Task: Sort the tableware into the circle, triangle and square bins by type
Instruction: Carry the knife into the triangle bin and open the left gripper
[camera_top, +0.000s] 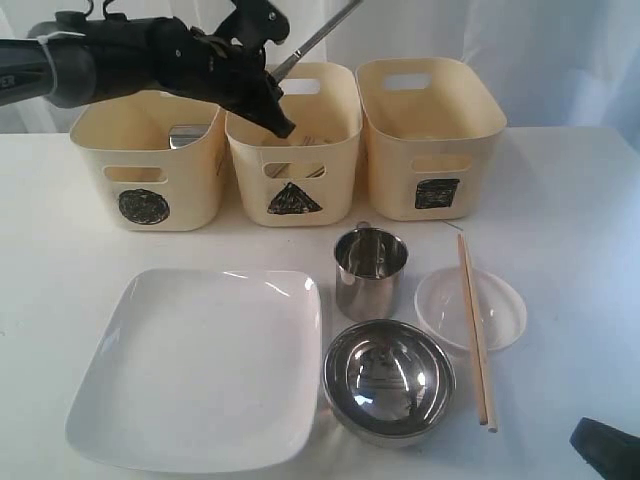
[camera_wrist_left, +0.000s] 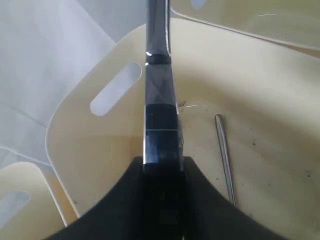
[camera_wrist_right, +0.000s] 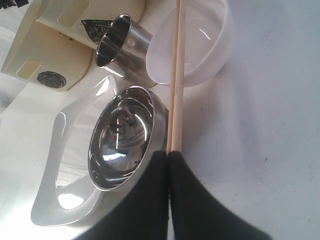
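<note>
Cutlery hangs over the middle bin: the left gripper (camera_top: 278, 115) is closed narrowly on one end of a flat steel utensil (camera_top: 320, 35), above the triangle bin (camera_top: 345, 110), where another steel utensil (camera_wrist_left: 224, 150) lies inside. I cannot tell whether the held piece is a knife, fork or spoon. It looks stiff, light and slick, so a pinch across its flat faces suits it, and a loose hold could let it swivel.

On the worktop (camera_top: 560, 200), wooden chopsticks (camera_top: 475, 320) lie across the clear round dish (camera_top: 495, 310), beside a steel cup (camera_top: 368, 270) and the steel bowl (camera_top: 390, 380). They look light and likely to roll, and are best taken mid-length. The large white square plate (camera_top: 200, 370) looks heavy and breakable, and its rim is the place to grip. The right gripper (camera_wrist_right: 167, 165) sits closed and empty near the chopsticks' end.
</note>
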